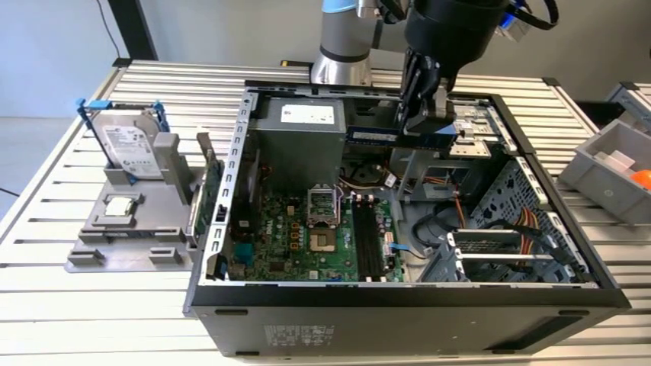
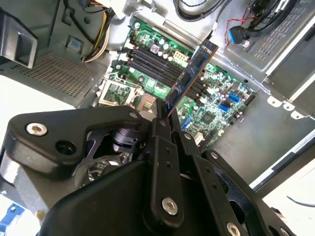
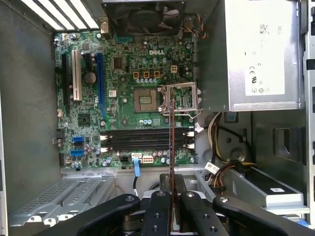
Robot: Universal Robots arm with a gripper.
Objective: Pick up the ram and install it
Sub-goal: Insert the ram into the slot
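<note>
The ram [image 1: 392, 137] is a long blue stick with black chips, held level in the air above the open computer case [image 1: 407, 293]. My gripper [image 1: 425, 128] is shut on its right end in the exterior view. In the second wrist view the ram [image 2: 194, 69] juts out from my gripper [image 2: 165, 115] over the green motherboard [image 2: 216, 105]. In the first wrist view the ram [image 3: 172, 142] appears edge-on, rising from my gripper [image 3: 172, 196] across the black memory slots [image 3: 145, 140]. The memory slots [image 1: 368, 236] lie well below the stick, near the processor socket [image 1: 322, 207].
A silver power supply [image 1: 300, 133] fills the case's back left, and cables and a drive cage [image 1: 504, 252] sit at its right. Left of the case a grey stand [image 1: 127, 244] holds a hard drive [image 1: 133, 149], a processor chip [image 1: 120, 204] and a green card [image 1: 210, 194]. A grey bin [image 1: 615, 164] stands far right.
</note>
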